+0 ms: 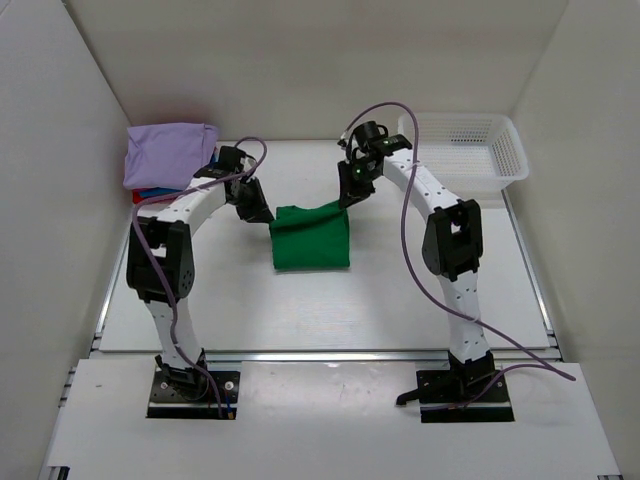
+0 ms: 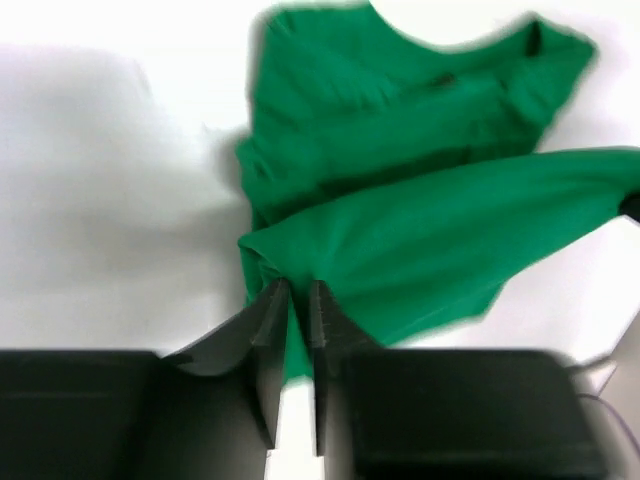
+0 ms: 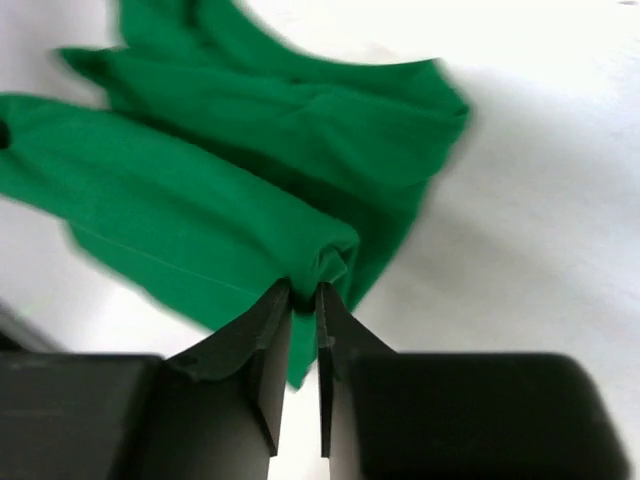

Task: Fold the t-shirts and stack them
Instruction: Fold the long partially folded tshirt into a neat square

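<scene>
Top cam fixed, high behind my bases [image 1: 195, 385], looks down on whole table [image 1: 300, 310], far off. Wrist cams super close, each peeking down past own fingertips [image 2: 268, 320] from opposite sides. All three share green t-shirt [image 1: 311, 240].

Reaches forward and inward with white, black-jointed left arm [image 1: 165, 255] and right arm [image 1: 450, 240], elbows bent. Pinches bright green cloth t-shirt [image 1: 312, 245] in nearly closed black two-finger left gripper [image 2: 298, 290] and right gripper [image 3: 303, 290].
</scene>
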